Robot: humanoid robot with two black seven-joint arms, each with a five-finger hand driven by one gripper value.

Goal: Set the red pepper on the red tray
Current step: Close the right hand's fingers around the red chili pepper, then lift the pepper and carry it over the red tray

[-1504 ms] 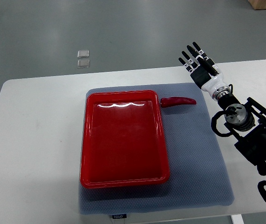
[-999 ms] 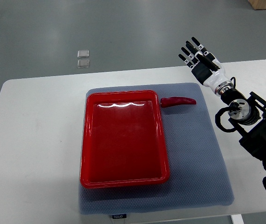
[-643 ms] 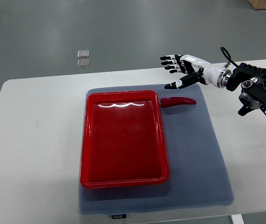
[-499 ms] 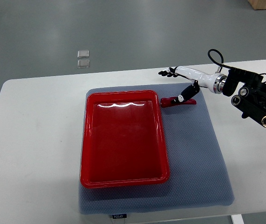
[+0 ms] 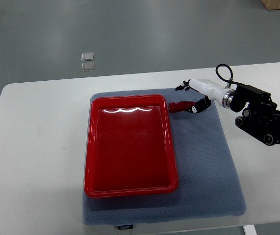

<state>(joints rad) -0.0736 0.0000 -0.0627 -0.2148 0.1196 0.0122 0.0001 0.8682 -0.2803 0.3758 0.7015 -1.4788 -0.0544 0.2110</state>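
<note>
White counter (image 5: 41, 147) spanning the frame, a grey mat (image 5: 208, 171) at centre; two small square floor plates (image 5: 87, 61) at upper left.

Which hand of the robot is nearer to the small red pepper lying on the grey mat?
The right hand. It is at the small red pepper, over its right end, thumb at the tip; whether it grips yet I cannot tell. The left hand is not in view.
</note>
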